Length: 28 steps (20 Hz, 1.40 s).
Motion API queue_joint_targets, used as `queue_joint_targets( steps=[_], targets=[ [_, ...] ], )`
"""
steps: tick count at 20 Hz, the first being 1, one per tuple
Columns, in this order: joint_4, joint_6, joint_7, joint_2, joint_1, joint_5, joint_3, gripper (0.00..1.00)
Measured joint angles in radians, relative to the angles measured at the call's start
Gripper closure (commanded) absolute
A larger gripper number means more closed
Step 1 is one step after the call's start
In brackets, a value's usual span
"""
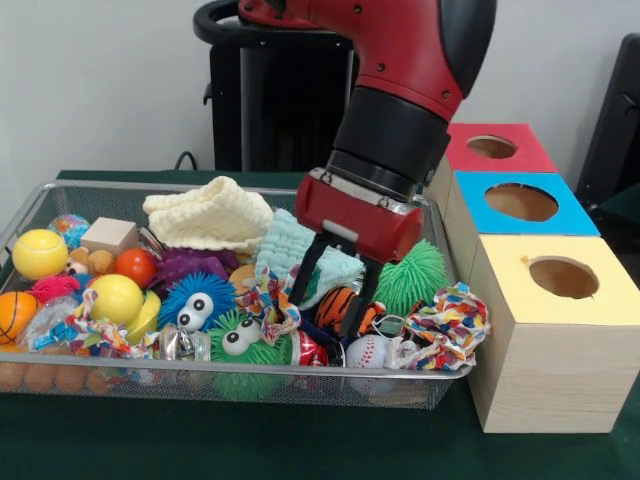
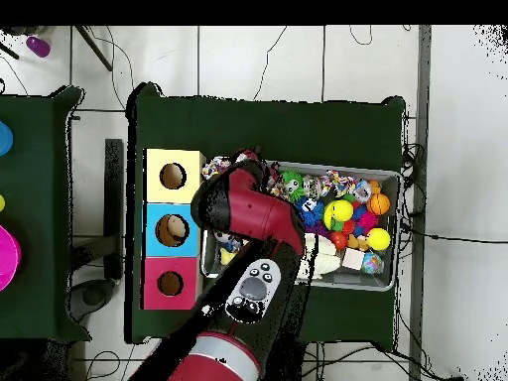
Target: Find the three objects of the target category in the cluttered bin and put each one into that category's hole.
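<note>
The wire mesh bin (image 1: 60,195) is packed with toys. Three knotted cloth toys lie along its front: one at the right corner (image 1: 447,322), one in the middle (image 1: 265,300), and one at the left (image 1: 85,332). My gripper (image 1: 331,298) is open and held above the toys in the bin, right of centre. Its right black finger is in front of an orange striped ball (image 1: 335,303), between the middle and right knotted toys. In the overhead view the arm hides the gripper, and one knotted toy (image 2: 215,168) shows at the bin's corner by the yellow box.
Three wooden boxes with round holes stand beside the bin: yellow top (image 1: 560,275), blue top (image 1: 520,200), red top (image 1: 495,148). The bin also holds a pale yellow washcloth (image 1: 210,215), a mint washcloth (image 1: 290,250), spiky balls (image 1: 412,275), smooth balls (image 1: 40,252) and a wooden block (image 1: 108,235).
</note>
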Motion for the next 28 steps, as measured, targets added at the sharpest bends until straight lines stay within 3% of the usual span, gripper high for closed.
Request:
queue_joint_targets(
  steps=[7,15,21,28],
  targets=[
    [-0.018,0.054,0.0,0.04,0.068,0.063,-0.071,0.0],
    [-0.018,0.059,0.007,0.059,0.087,0.152,-0.107,0.0],
    [-0.011,0.078,0.054,0.071,0.112,0.249,-0.149,0.0],
    [-0.011,0.156,0.115,0.09,0.143,0.302,-0.194,0.0]
  ],
)
